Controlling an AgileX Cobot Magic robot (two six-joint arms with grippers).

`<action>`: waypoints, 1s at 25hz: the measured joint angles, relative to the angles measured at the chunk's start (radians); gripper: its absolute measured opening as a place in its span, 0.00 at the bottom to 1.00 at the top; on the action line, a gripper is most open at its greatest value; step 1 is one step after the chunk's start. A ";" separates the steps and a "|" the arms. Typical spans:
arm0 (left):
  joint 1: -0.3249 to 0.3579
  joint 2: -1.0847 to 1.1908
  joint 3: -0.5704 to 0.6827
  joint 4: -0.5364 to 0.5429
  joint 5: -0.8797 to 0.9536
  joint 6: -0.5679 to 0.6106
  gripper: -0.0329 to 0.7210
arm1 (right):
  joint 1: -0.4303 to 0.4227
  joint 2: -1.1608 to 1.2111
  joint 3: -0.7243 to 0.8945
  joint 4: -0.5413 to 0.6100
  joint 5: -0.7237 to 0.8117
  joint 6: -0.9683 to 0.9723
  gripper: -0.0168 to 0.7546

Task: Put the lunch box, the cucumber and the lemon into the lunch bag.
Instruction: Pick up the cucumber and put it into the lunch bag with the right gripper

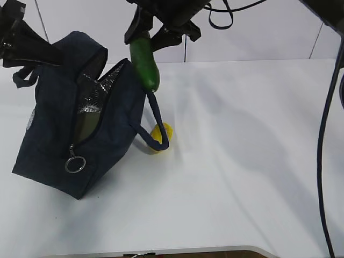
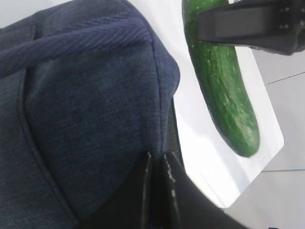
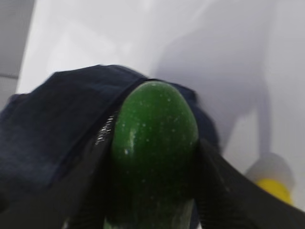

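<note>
The navy lunch bag (image 1: 54, 145) stands tilted on the white table with its top zipper open and the silver lining showing. A dull greenish surface (image 1: 86, 126) inside may be the lunch box; I cannot tell for sure. My left gripper (image 1: 21, 40) is shut on the lunch bag's top edge (image 2: 86, 105), pinched between the jaws of the left gripper (image 2: 157, 186). My right gripper (image 1: 148, 29) is shut on the cucumber (image 1: 145, 62), which hangs tip down just above the right rim of the opening. The lemon (image 1: 161, 137) lies beside the bag, behind a loop handle.
The zipper's metal ring pull (image 1: 75, 164) hangs at the bag's front end. A black cable (image 1: 322, 134) drops along the right side. The table's front edge (image 1: 215, 250) runs close to the bottom. From the right wrist I see the cucumber (image 3: 155, 129), bag (image 3: 52, 124) and lemon (image 3: 274, 188).
</note>
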 joint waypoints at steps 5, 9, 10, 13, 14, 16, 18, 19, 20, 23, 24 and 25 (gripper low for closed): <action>0.000 0.000 0.000 0.000 -0.007 0.002 0.03 | 0.000 0.000 0.000 0.087 0.000 -0.017 0.52; 0.000 0.000 0.000 0.000 -0.007 0.002 0.03 | 0.000 -0.004 0.000 0.132 0.000 -0.023 0.52; 0.000 0.000 0.000 0.000 -0.007 0.002 0.03 | 0.000 -0.014 0.006 0.137 0.000 -0.033 0.52; 0.000 0.000 0.000 0.000 -0.011 0.002 0.03 | 0.002 -0.067 0.071 0.135 0.000 -0.068 0.52; 0.000 0.000 0.000 0.000 -0.011 0.002 0.03 | 0.002 -0.090 0.110 0.135 0.000 -0.081 0.52; 0.000 0.000 0.000 0.000 -0.014 0.002 0.03 | 0.002 -0.127 0.195 0.135 0.000 -0.105 0.52; 0.000 0.000 0.000 0.001 -0.014 0.002 0.03 | 0.008 -0.157 0.274 0.139 0.000 -0.132 0.52; 0.000 0.000 0.000 0.001 -0.014 0.002 0.03 | 0.014 -0.164 0.308 0.149 0.000 -0.147 0.52; 0.000 0.000 0.000 0.001 -0.014 0.002 0.03 | 0.022 -0.171 0.334 0.165 0.000 -0.160 0.52; 0.000 0.000 0.000 0.001 -0.014 0.002 0.03 | 0.059 -0.180 0.371 0.211 -0.002 -0.188 0.52; 0.000 0.000 0.000 0.001 -0.014 0.002 0.03 | 0.070 -0.179 0.379 0.216 -0.004 -0.194 0.52; 0.000 0.000 0.000 0.001 -0.014 0.002 0.03 | 0.079 -0.179 0.381 0.217 -0.004 -0.198 0.52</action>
